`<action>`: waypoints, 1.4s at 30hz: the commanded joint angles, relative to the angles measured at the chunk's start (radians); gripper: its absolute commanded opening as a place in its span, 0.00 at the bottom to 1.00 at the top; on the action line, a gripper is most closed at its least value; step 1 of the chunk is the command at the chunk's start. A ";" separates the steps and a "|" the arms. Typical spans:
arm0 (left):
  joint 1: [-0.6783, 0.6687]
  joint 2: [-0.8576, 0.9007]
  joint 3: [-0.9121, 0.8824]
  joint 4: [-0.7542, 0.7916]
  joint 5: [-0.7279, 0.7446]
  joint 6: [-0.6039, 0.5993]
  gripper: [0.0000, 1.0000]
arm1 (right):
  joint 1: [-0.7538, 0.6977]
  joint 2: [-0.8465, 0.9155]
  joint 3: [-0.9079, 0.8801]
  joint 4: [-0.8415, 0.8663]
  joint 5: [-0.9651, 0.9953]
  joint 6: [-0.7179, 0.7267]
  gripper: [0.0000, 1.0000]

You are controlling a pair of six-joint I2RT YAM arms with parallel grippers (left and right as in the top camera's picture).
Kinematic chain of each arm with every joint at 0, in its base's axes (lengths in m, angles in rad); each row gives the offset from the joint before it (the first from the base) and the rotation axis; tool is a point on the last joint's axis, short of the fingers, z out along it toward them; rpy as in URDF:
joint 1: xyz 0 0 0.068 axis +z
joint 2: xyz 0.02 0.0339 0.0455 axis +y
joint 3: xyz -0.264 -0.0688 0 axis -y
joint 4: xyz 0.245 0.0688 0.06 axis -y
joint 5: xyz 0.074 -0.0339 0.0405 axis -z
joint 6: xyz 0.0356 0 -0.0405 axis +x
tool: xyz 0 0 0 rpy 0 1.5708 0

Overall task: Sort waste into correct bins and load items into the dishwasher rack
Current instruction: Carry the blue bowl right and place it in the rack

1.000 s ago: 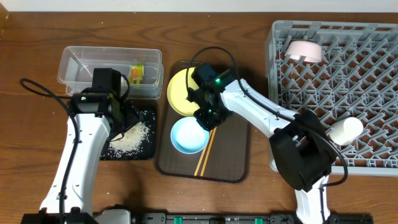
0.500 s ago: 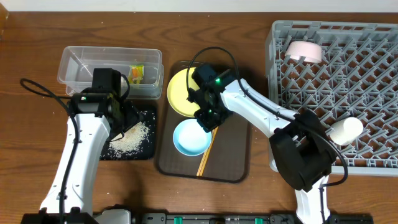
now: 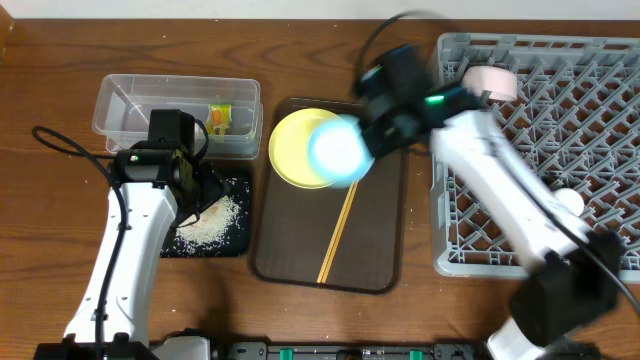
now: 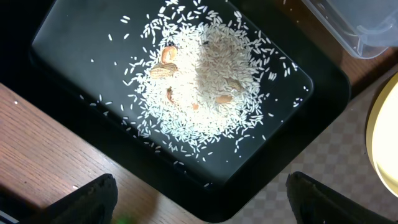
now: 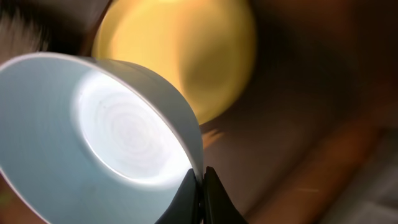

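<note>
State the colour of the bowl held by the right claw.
It is a light blue round bowl, shown best in the right wrist view.

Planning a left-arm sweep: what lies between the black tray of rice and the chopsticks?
Only a bare stretch of the brown serving tray. The overhead view shows nothing else between the black tray and the chopsticks.

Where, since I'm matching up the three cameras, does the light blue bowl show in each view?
Overhead: the light blue bowl is blurred, upper middle, overlapping the right side of the yellow-green plate.
Left wrist: not in it.
Right wrist: it fills the left half, its rim pinched in the right gripper jaws.
Shared landmark: the plate, at the right edge of the left wrist view and top centre of the right wrist view.
</note>
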 commanded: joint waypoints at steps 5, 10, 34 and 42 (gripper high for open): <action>0.005 0.006 0.012 -0.004 -0.009 -0.005 0.90 | -0.186 -0.120 0.018 0.111 0.502 -0.014 0.01; 0.005 0.006 0.012 0.003 -0.009 -0.005 0.90 | -0.298 -0.115 0.017 0.206 0.793 -0.040 0.01; 0.005 0.006 0.012 0.003 -0.008 -0.001 0.90 | -0.525 0.184 0.017 0.314 1.273 -0.051 0.01; 0.005 0.006 0.012 0.003 -0.009 -0.001 0.90 | -0.515 0.252 0.015 0.288 1.238 -0.007 0.01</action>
